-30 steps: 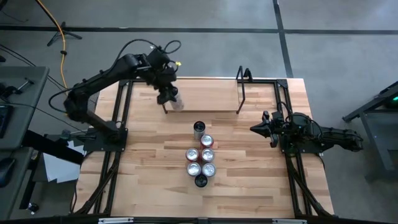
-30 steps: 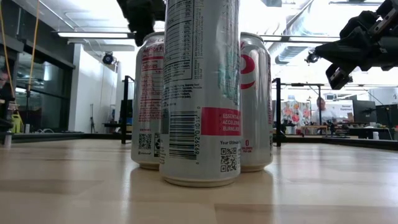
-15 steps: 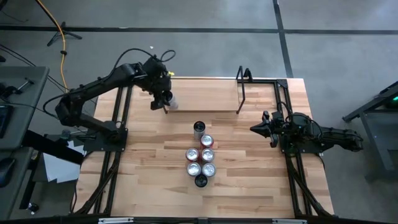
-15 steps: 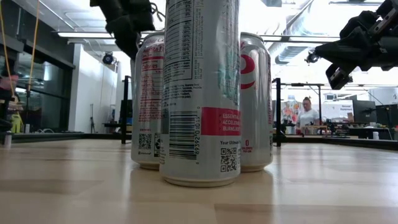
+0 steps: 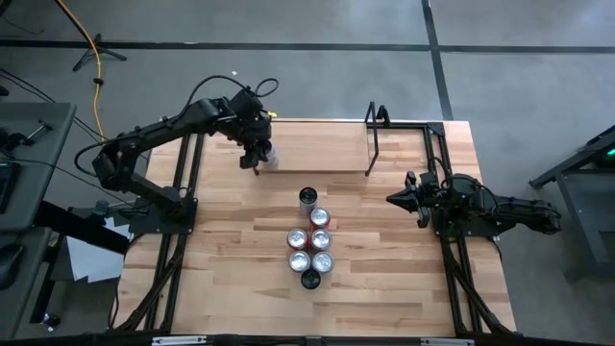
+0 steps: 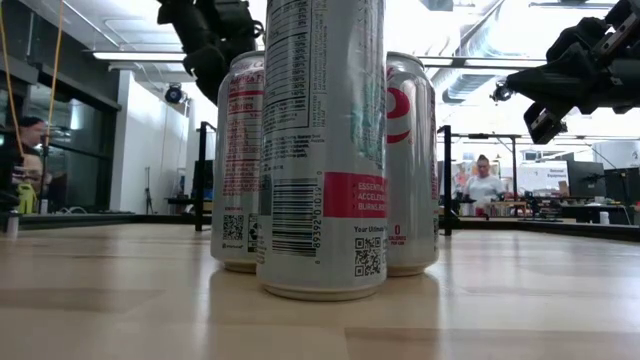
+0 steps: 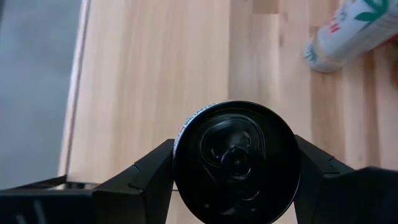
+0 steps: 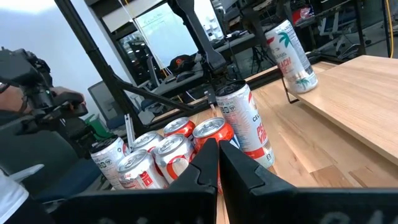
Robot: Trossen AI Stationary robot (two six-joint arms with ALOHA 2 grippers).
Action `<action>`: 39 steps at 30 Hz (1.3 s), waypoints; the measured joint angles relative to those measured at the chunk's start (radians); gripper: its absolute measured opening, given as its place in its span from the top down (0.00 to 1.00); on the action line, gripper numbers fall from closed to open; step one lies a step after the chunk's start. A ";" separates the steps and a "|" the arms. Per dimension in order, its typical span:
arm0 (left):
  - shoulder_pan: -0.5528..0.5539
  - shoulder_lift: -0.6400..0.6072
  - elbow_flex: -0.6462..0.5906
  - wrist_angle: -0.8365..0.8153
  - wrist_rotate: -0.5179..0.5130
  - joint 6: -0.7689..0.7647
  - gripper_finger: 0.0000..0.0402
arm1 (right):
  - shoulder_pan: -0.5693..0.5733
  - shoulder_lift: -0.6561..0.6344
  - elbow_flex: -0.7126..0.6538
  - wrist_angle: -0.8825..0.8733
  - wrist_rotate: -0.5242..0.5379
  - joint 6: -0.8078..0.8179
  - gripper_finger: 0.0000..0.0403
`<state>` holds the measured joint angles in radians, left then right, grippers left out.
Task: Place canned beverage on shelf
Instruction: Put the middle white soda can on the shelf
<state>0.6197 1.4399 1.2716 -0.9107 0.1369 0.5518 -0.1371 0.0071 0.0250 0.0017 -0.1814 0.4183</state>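
My left gripper (image 5: pixel 256 149) hangs over the left end of the shelf (image 5: pixel 322 144), shut on a can with a black top (image 7: pixel 236 158). In the high view this can shows partly beside the gripper. The can is white with a green palm print (image 5: pixel 270 158); it also shows in the left wrist view (image 7: pixel 348 28) and the right wrist view (image 8: pixel 292 53). My right gripper (image 5: pixel 394 199) waits shut and empty above the table's right side. My left gripper pinches the black-topped can between its two fingers, one on each side of the can's upper rim (image 7: pixel 182 146). The fingers come from above, pointing down. The can hangs upright below them. I cannot tell whether its bottom rests on the shelf.
Several cans (image 5: pixel 312 240) stand in a tight cluster at the table's middle, close before the low camera (image 6: pixel 320 150). The shelf's black rod uprights (image 5: pixel 371 144) rise at its right end. People move in the room beyond the table (image 6: pixel 485 185).
My left gripper has gone a little toward the table's left edge and slightly down over the shelf's left end, staying shut on its can. The white can has moved down with the gripper.
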 joint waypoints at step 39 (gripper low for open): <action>0.001 0.004 -0.003 0.045 -0.057 -0.043 0.41 | 0.000 0.000 0.000 0.000 0.000 0.000 1.00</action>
<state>0.6205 1.4441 1.2686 -0.8654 0.0803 0.5087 -0.1375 0.0071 0.0246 0.0019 -0.1814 0.4183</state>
